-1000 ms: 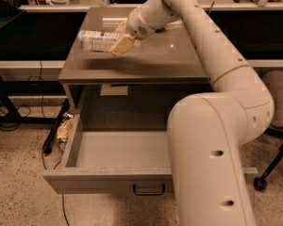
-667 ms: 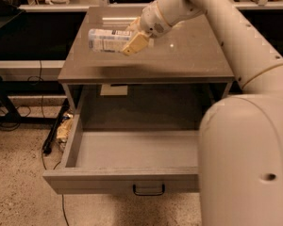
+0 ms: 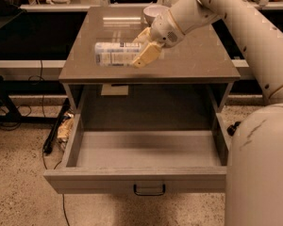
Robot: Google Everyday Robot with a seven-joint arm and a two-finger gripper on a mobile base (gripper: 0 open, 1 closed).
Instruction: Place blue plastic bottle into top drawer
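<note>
The blue plastic bottle [image 3: 114, 53] has a whitish label with bluish print. It lies sideways in the grip of my gripper [image 3: 144, 48], held just above the front left part of the grey tabletop [image 3: 198, 55]. The yellowish fingers [image 3: 147, 54] are shut around the bottle's right end. The top drawer [image 3: 141, 150] stands pulled wide open below the tabletop, and its inside is empty. Its flat front panel carries a small dark handle [image 3: 149, 189].
A white bowl [image 3: 153, 13] sits at the back of the tabletop, just behind the gripper. My white arm [image 3: 259, 126] fills the right side of the view. A bag [image 3: 65, 128] and cables lie on the floor left of the cabinet.
The gripper has carried the bottle forward and to the right, toward the front edge of the tabletop. The white bowl behind it has come into view.
</note>
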